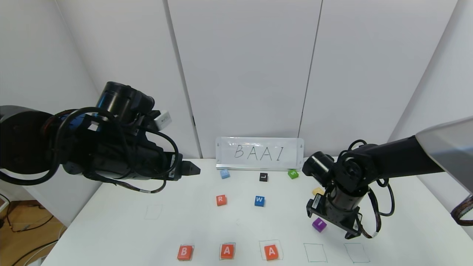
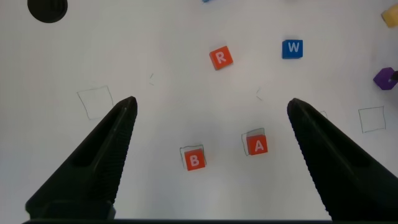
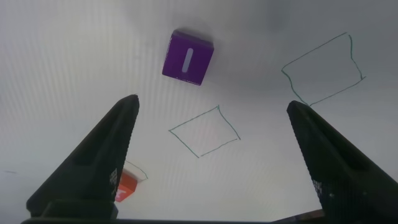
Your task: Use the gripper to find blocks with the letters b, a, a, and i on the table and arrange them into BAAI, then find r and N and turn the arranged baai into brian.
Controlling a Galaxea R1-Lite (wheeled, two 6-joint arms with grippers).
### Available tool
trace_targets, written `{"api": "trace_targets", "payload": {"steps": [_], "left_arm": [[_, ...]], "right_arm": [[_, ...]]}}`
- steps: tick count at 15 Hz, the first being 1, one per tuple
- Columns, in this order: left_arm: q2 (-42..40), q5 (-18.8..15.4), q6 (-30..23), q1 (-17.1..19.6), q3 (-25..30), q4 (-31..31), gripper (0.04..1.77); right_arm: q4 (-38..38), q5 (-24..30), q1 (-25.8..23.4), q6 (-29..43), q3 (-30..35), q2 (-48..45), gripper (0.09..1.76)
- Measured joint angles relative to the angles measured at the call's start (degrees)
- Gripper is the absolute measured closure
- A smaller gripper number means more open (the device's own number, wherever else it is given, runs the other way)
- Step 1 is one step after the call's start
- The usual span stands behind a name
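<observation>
On the white table (image 1: 111, 229), orange blocks B (image 1: 184, 252), A (image 1: 227, 251) and A (image 1: 271, 252) stand in a row along the front edge, each on a green outline. The purple I block (image 1: 319, 224) lies behind and to the right of them, beside my right gripper (image 3: 211, 109), which hangs open just above the table over an empty outline (image 3: 205, 130). The orange R (image 1: 221, 200) sits mid-table. My left gripper (image 2: 211, 106) is open and held high at the left, looking down on B (image 2: 194, 159) and A (image 2: 257, 145). No block reads as N.
A blue W block (image 1: 259, 201), a black L (image 1: 263, 177), a green S (image 1: 293, 174), a light blue block (image 1: 224, 173) and a yellow block (image 1: 317, 191) lie farther back. A sign reading BAAI (image 1: 258, 153) leans on the wall. Two empty outlines (image 1: 315, 252) (image 1: 356, 252) continue the row.
</observation>
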Motion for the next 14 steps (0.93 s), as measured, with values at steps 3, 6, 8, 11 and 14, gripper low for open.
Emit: {"api": "trace_targets", "payload": {"steps": [3, 6, 8, 11, 14], "left_arm": [[0.33, 0.0, 0.0, -0.02, 0.02, -0.06, 0.09], [0.44, 0.0, 0.0, 0.0, 0.05, -0.11, 0.09], [0.49, 0.0, 0.0, 0.04, 0.05, -0.11, 0.09], [0.51, 0.02, 0.0, 0.04, 0.05, -0.11, 0.09], [0.52, 0.02, 0.0, 0.04, 0.05, -0.11, 0.09]], "right_arm": [[-0.05, 0.16, -0.09, 1.18, -0.57, 1.3, 0.14], [-0.22, 0.13, 0.02, 1.34, -2.06, 3.18, 0.14], [-0.21, 0.16, -0.09, 2.05, -3.91, 4.97, 0.14], [-0.21, 0.22, -0.39, 3.58, -6.12, 7.03, 0.14], [-0.22, -0.06, -1.02, 3.54, -7.02, 8.02, 0.14]]}}
